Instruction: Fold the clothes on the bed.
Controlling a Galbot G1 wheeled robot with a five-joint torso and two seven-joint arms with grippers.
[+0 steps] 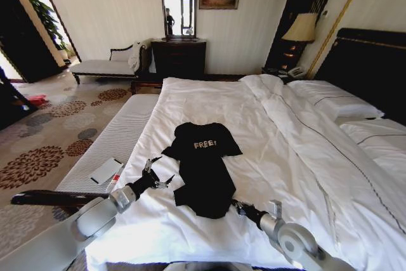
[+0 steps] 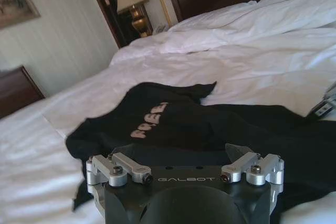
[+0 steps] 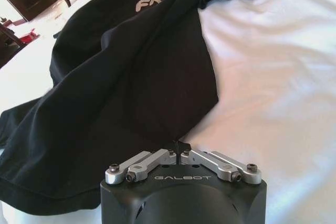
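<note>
The right gripper (image 3: 179, 154) sits at the T-shirt's (image 1: 203, 163) bottom hem, on the side nearest the headboard, its fingers drawn together on a pinch of the black cloth. The left gripper (image 1: 157, 178) is moving just beside the shirt's left edge, below the sleeve, fingers spread wide and holding nothing.

The shirt lies chest up, "FREE!" lettering showing, rumpled and narrowed toward the hem, on the white duvet in the near half of the bed, well short of the pillows (image 1: 336, 96). It looks light, limp and prone to bunching, so hem corners and shoulder seams seem the best holds; a mid-panel pinch would likely drag the duvet too.

No containers show near the shirt.
</note>
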